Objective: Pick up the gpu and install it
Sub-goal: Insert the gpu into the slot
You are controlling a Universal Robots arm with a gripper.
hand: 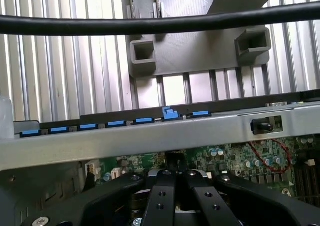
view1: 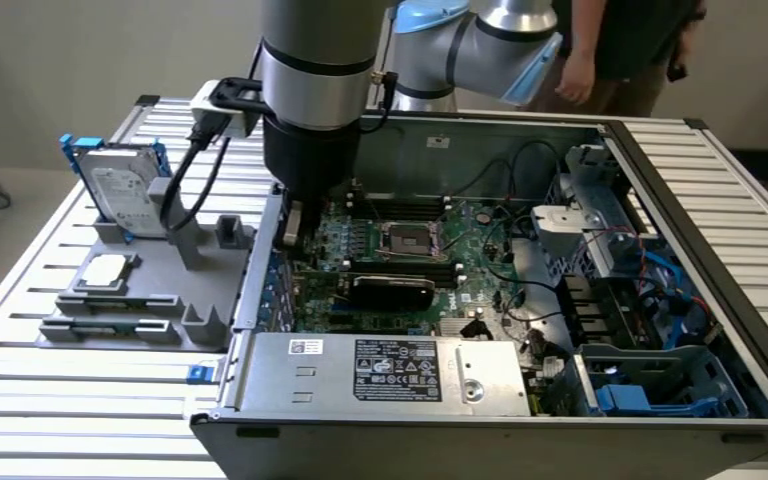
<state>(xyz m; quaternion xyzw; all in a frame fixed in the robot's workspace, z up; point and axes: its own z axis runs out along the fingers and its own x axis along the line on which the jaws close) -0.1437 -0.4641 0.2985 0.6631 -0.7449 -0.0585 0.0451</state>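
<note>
Arm [view1: 311, 110] inside open case [view1: 651, 140] — gpu [view1: 391, 290] seated on motherboard [view1: 424, 240].

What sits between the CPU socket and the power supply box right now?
The black-covered gpu on the green motherboard, in the exterior view.

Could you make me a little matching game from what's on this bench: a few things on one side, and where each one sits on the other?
Things:
1. gpu
2. hard drive
3. tool
4. label

Places:
A. upright in the grey holder beside the computer case
B. on the silver box at the case's near edge
C. lying on the green board inside the case
D. down inside the case, fingers shut, by its wall

Pairs: 1-C, 2-A, 3-D, 4-B
</note>
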